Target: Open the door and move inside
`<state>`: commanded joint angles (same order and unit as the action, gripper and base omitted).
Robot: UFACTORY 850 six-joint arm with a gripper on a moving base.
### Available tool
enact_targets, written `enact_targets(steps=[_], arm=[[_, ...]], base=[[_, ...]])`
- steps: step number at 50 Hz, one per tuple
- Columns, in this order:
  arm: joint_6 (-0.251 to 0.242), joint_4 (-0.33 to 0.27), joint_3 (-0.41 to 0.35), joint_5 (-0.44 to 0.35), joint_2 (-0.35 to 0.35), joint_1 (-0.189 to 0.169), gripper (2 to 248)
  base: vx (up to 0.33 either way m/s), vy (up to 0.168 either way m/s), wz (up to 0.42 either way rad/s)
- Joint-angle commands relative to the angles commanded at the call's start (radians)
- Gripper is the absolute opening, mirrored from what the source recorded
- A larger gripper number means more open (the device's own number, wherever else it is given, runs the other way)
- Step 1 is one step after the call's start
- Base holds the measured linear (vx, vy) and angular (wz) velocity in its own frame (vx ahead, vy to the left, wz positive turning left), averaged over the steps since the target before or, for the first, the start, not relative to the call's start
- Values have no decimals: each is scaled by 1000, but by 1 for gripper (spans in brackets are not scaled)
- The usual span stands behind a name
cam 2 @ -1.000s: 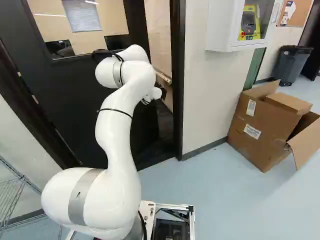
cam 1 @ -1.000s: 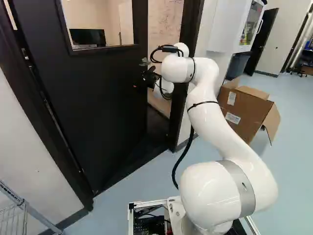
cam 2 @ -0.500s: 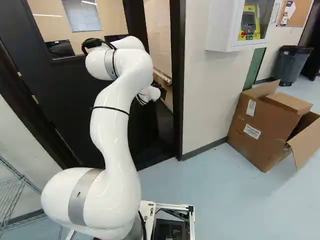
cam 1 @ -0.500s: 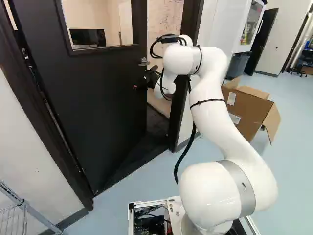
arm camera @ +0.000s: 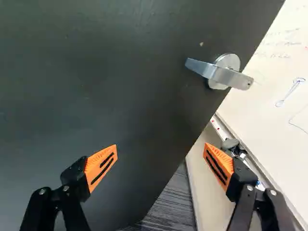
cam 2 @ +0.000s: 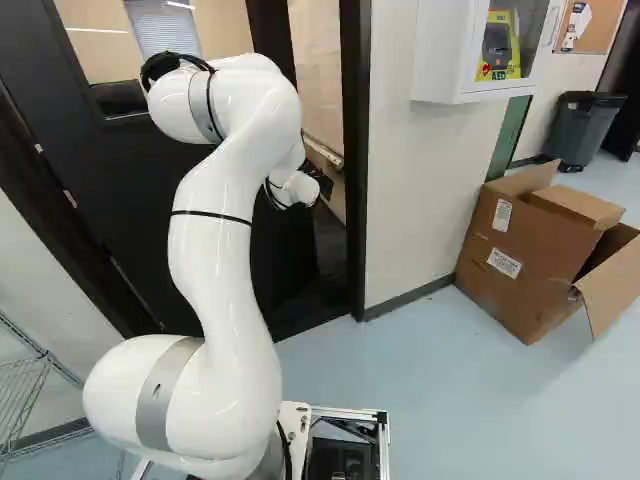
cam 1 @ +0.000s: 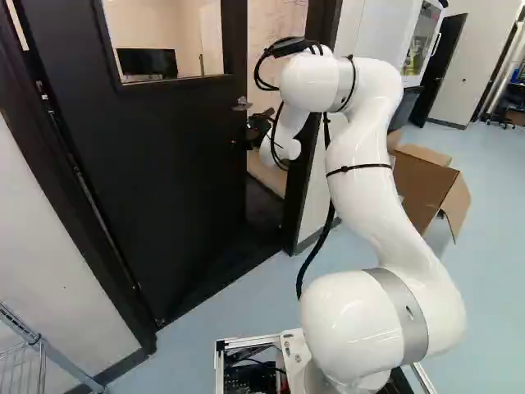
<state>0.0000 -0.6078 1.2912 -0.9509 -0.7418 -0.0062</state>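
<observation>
A white robot arm (cam 2: 225,260) reaches toward a dark door (cam 1: 180,164) that stands ajar, its free edge apart from the doorframe (cam 2: 355,160) and its hinged edge at the left of the left base view. The silver lever handle (arm camera: 219,73) sits close to that free edge, ahead of the gripper (arm camera: 160,146), which is released and grasping nothing, its orange pads (arm camera: 94,166) spread wide: one before the door's face, the other beyond the edge, toward the whiteboard (arm camera: 279,72) inside. Unlatching appears done; pushing the door wider and driving through look to be left, with the moving base (cam 1: 250,338) outside the doorway (cam 1: 264,209). The next move probably calls for a push near the free edge (whether any part of the gripper touches the door cannot be told).
</observation>
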Motion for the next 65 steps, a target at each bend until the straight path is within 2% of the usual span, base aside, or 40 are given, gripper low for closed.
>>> enact_targets(steps=[26,65], arm=[[0,166,-177,9,127,-14,247],[0,413,-412,43,305,-10,247]], base=[[0,0,0],[0,0,0]])
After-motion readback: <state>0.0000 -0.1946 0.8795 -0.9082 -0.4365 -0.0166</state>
